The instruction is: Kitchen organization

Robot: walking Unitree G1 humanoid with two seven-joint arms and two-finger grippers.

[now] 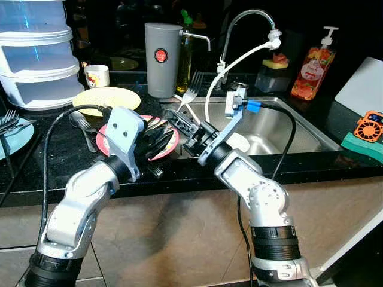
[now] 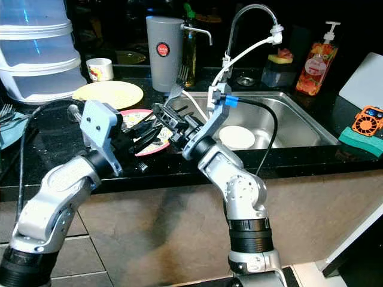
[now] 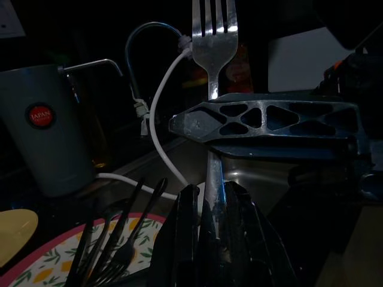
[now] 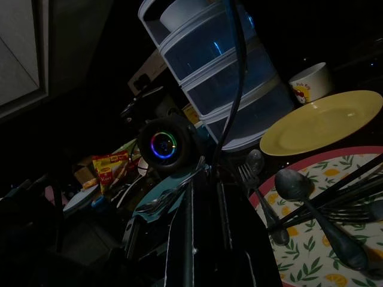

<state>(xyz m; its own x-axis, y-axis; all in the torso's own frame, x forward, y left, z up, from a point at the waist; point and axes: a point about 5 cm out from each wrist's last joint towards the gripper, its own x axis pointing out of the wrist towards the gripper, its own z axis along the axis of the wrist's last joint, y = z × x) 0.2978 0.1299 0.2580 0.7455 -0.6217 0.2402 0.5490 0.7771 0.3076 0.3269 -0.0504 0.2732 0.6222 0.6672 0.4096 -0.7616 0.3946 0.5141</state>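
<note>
A silver fork [image 1: 191,88] stands tines up over the counter beside the sink, and in the left wrist view the fork [image 3: 214,36] rises straight out of my fingers. My left gripper [image 1: 160,136] is shut on the lower end of its handle. My right gripper [image 1: 181,122] reaches in from the sink side and crosses the handle midway, its fingers [image 3: 263,119] shut on it. Below both lies a red-rimmed patterned plate [image 2: 149,149] carrying several black utensils [image 3: 114,257] and a spoon [image 4: 311,203].
A yellow plate [image 1: 108,98], a mug [image 1: 97,75] and stacked plastic drawers [image 1: 36,54] stand at the back left. A grey jug [image 1: 163,60] and the faucet [image 1: 251,15] with a white hose stand behind. The sink [image 1: 299,128] holds a white plate [image 2: 237,136].
</note>
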